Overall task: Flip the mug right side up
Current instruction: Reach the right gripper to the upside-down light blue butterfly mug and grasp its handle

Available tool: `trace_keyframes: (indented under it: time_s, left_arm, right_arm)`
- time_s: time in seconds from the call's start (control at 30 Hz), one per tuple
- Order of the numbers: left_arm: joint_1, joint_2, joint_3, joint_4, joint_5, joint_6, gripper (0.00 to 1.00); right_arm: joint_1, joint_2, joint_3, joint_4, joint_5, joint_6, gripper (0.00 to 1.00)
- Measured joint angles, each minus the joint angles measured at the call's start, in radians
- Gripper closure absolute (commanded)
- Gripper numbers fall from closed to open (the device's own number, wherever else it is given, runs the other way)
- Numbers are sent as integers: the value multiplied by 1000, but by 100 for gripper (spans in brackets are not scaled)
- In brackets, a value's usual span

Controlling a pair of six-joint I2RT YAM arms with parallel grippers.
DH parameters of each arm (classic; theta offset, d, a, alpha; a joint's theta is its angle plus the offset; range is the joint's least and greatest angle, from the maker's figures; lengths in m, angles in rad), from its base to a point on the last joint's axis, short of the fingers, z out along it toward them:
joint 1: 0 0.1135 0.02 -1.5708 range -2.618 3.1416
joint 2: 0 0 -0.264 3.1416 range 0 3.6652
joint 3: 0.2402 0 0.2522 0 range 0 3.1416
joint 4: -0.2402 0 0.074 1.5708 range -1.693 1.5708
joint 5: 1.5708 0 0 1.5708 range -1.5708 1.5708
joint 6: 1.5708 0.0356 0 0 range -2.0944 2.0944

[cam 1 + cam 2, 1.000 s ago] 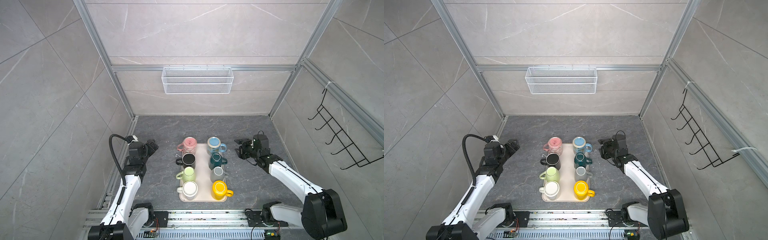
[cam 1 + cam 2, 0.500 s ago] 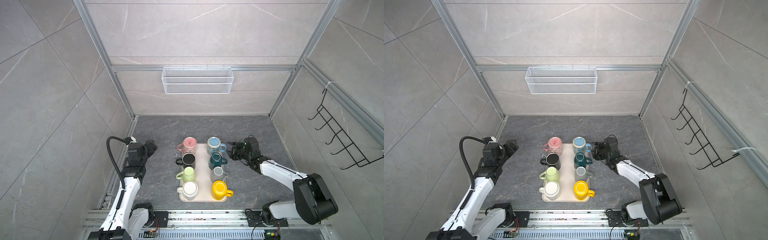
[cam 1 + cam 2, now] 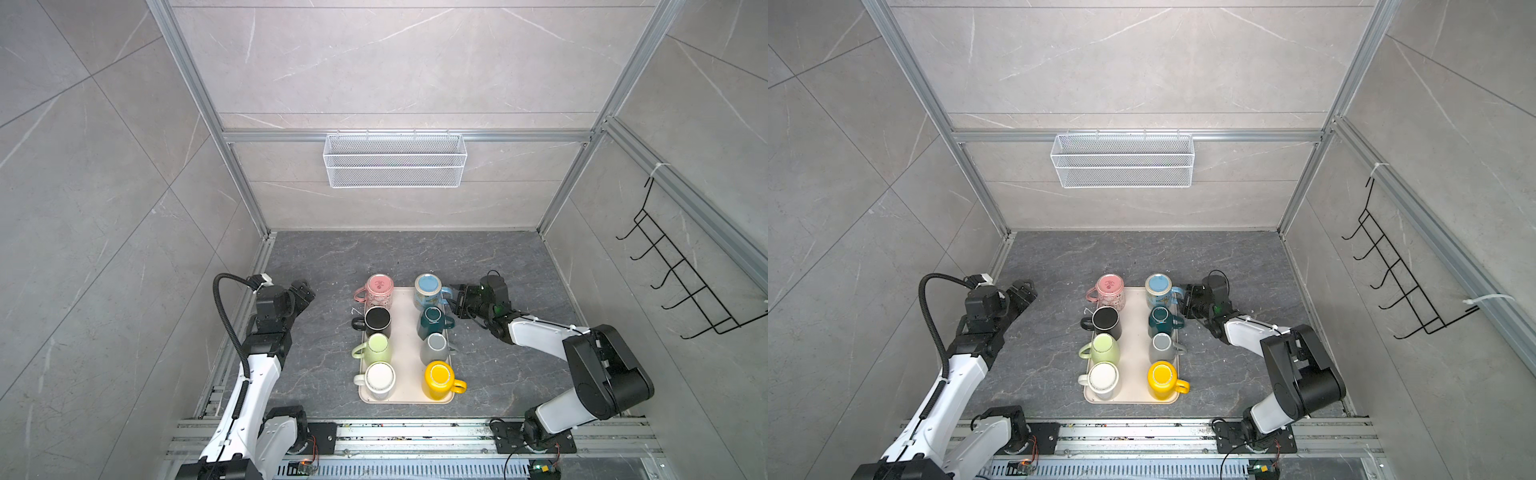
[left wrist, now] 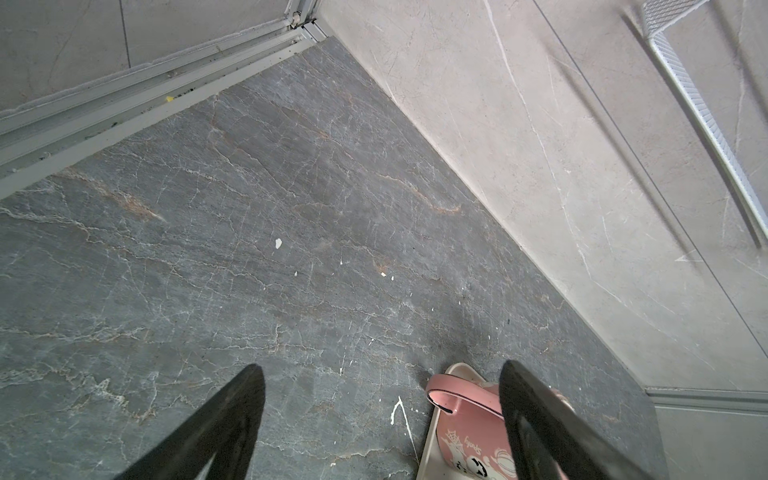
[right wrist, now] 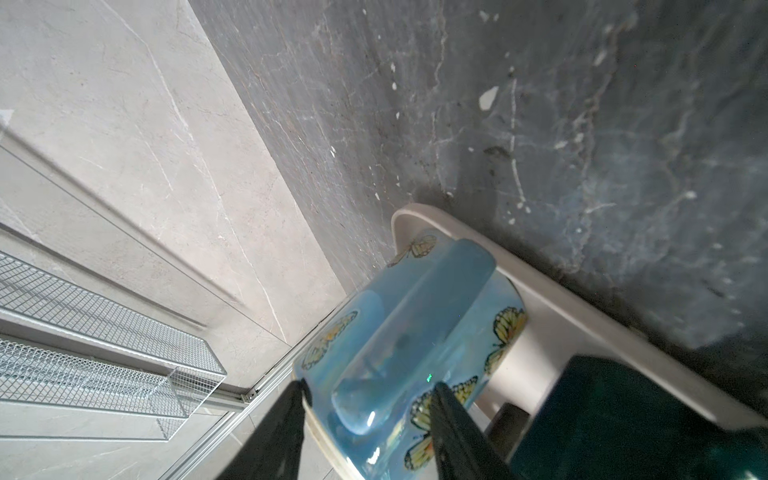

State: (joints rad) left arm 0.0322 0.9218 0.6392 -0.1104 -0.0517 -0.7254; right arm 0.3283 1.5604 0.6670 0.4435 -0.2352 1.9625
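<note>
1. Left end effector: we log it over bare table, left of the tray, fingers spread wide with nothing between them. The left wrist view shows only the finger ends; the rest is cut off.
2. Pink mug: far left corner of the tray. In the left wrist view the pink mug is partly behind one finger and cut by the frame edge.
3. Blue mug: the task's piece, base up at the tray's far right corner, handle toward the right arm. In the right wrist view the blue mug runs out of frame; we cannot see its mouth.
4. Right end effector: fingers straddle the blue mug's handle, a gap showing beside one finger, so not clamped. In both top views the contact is too small to judge.
5. Change: a second ago we had the right end effector well off the tray's right side; now it sits at the handle. No mug has moved.
</note>
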Motion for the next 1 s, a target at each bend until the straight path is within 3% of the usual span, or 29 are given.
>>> trace_keyframes:
  time_s: [0.5,1.0]
  left_arm:
    - [0,-24,0,-2,0,0,9]
    - [0,-41,0,-2,-1,1,9]
  right_arm:
    - [0,167,33,209,-4,32,59]
    - [0,192,55,242,-5,35,70]
